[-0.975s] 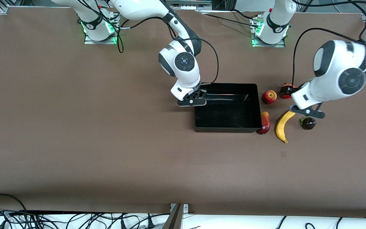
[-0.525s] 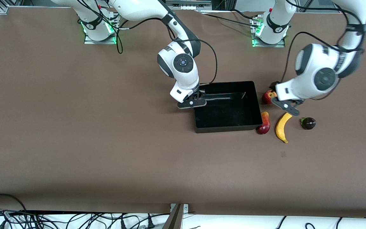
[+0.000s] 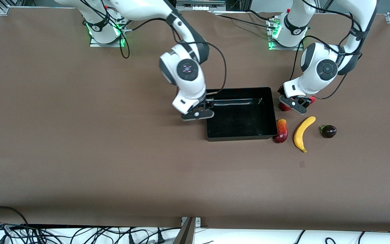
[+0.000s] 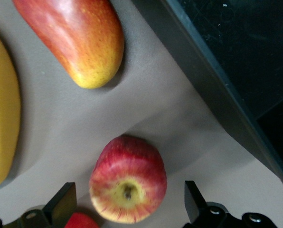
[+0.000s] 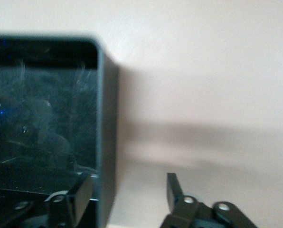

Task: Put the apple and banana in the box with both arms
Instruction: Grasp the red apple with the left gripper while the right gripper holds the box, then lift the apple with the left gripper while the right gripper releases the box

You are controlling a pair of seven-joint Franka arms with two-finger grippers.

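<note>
Left pincer (image 4: 127, 209) has moved over the one apple (image 4: 127, 179), released; right pincer (image 5: 129, 190) released astride the box (image 5: 106, 142) wall.

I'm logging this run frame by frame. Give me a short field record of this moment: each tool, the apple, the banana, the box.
left tool: open, straddling the apple, fingers on either side and apart from it
right tool: open, fingers either side of the box wall at the right arm's end
apple: on the table beside the box, upright
banana: on the table, untouched, nearer the front camera than the apple
box: holds no fruit
other fruit: oval red-yellow fruit against the box; dark round fruit
</note>
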